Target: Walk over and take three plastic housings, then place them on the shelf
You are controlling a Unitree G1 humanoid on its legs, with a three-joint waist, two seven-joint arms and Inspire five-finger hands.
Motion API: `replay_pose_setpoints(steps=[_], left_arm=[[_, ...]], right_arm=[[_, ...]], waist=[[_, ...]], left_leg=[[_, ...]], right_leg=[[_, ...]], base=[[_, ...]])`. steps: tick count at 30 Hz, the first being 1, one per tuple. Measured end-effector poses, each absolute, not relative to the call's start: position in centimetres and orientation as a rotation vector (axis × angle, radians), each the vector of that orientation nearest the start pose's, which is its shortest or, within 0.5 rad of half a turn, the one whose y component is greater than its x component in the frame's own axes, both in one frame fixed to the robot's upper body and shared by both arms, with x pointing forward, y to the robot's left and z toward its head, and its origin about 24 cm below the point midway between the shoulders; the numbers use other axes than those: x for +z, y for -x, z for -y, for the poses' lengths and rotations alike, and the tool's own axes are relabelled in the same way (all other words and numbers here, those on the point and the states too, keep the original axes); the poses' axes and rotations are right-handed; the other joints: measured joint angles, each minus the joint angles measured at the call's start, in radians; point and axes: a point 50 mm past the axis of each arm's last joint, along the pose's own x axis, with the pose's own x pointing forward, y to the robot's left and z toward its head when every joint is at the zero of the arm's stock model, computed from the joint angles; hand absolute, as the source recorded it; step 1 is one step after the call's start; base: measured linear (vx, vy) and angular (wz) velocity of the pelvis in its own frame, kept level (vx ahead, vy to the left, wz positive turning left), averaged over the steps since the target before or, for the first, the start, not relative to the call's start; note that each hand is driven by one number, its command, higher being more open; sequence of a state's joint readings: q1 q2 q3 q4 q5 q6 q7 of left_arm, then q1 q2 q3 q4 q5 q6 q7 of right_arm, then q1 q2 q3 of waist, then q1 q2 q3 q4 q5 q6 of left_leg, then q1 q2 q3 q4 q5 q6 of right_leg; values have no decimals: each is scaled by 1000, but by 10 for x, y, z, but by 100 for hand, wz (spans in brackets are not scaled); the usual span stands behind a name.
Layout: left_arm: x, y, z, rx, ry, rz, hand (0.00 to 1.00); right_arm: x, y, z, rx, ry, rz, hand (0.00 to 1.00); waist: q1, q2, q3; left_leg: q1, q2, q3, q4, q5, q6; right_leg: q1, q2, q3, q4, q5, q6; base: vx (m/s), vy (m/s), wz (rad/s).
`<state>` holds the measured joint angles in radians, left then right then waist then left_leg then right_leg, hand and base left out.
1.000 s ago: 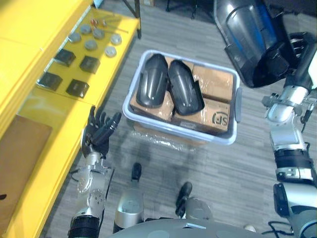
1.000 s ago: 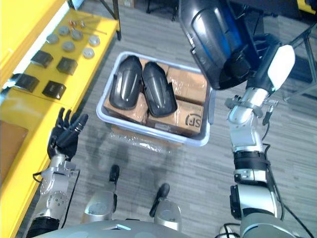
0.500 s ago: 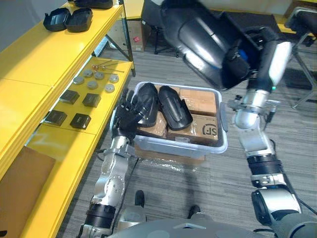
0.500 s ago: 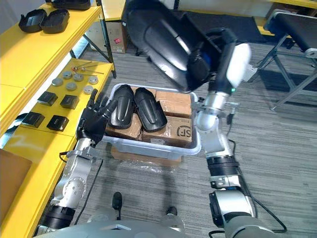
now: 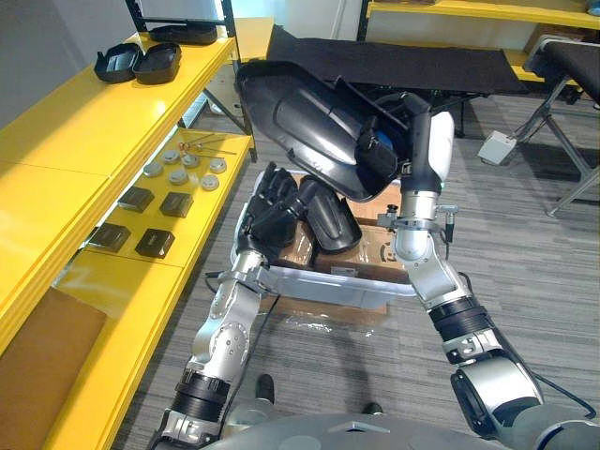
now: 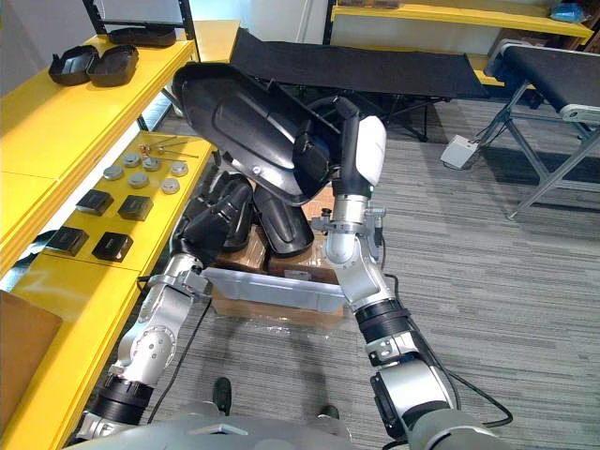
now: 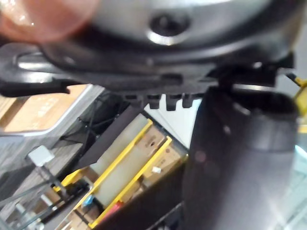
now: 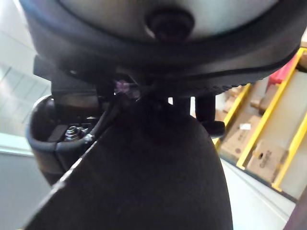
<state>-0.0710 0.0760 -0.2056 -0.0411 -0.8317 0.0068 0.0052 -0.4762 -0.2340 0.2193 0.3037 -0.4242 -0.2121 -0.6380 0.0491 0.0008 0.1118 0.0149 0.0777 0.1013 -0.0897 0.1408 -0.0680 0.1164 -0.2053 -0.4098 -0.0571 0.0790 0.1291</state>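
The right hand (image 5: 378,157) is raised high, its fingers clamped on the rim of 1 large black plastic housing (image 5: 300,127). It holds that housing tilted in the air above the bin (image 5: 319,281), with the hollow side toward the hand. In the right wrist view the dark shell lies right against the hand.

The left hand (image 5: 270,202) is lifted over the bin's near left corner with its fingers straight and spread apart, holding nothing. It stands just in front of 2 more housings (image 5: 330,223); whether it touches them cannot be told. Those 2 lie side by side on cardboard boxes (image 5: 389,248) inside the bin, which sits on the grey floor.

To the robot's left runs the yellow shelf (image 5: 84,141). Its lower level carries grey discs (image 5: 183,169) and small black square parts (image 5: 155,220), and 3 black trays (image 5: 136,64) rest on the upper level.
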Motion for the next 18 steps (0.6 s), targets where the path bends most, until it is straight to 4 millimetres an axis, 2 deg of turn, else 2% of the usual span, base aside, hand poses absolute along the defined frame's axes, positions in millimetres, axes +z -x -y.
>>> replay_pose_setpoints(steps=[3,10,17,18], left_arm=[[63,-259,-97,-314,786,-41,100],[61,-256,-85,-381,854,-92,100],[49,-263,-76,-271,875,-207,100],[47,-263,-78,-217,880,-216,0]], right_arm=[[120,-319,129,-285,558,568,0],[105,-316,115,-212,561,542,0],[92,-305,98,-111,546,550,0],[89,-305,98,-105,547,546,0]], waist=[[0,0,-22],[-4,0,-36],[-2,-8,-47],[1,-12,-49]], left_leg=[[-3,0,0,0,0,0],[-7,1,0,0,1,0],[-8,6,-3,0,1,-1],[-8,6,-3,0,0,-1]], right_leg=[[-4,0,0,0,0,0],[-8,0,1,0,0,0],[2,7,1,-20,8,-2],[2,8,0,-20,8,-2]], base=[[0,0,0],[-5,0,0],[0,0,0],[0,0,0]])
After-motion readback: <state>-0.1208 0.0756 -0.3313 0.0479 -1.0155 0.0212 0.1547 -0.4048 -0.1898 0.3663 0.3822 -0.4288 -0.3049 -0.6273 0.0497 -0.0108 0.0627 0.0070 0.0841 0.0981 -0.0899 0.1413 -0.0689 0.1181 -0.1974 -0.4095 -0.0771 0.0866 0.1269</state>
